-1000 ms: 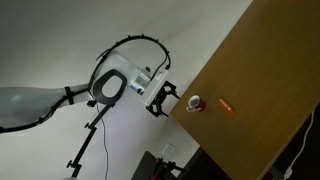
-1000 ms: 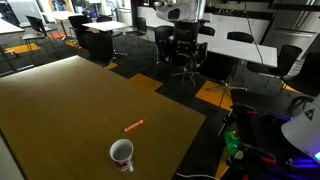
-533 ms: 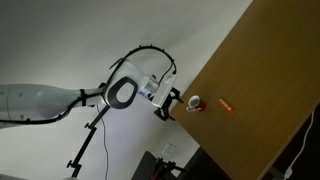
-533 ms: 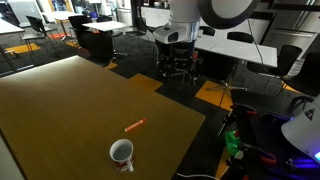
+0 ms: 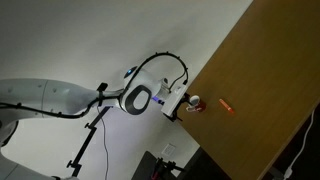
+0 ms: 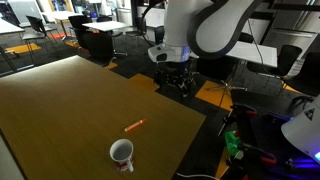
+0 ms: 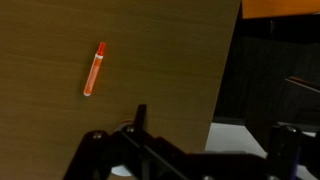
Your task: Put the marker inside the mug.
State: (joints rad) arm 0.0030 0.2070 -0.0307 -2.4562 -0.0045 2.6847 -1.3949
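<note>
One marker (image 6: 134, 126) lay flat on the wooden tabletop (image 6: 60, 100), near one mug (image 6: 122, 154) that stood upright with its mouth up, so a drop-in looked workable. One gripper (image 7: 212, 128) hung by the table's edge (touching neither), its fingers spread wide and holding nothing, probably poised to descend over the marker.

I see the marker (image 6: 133, 126), a short, thin orange-red pen, lying flat on the brown worktop (image 6: 50, 110). The mug (image 6: 122, 154), small and white with some red, stands upright near it, not touching, close to the worktop's edge.
</note>
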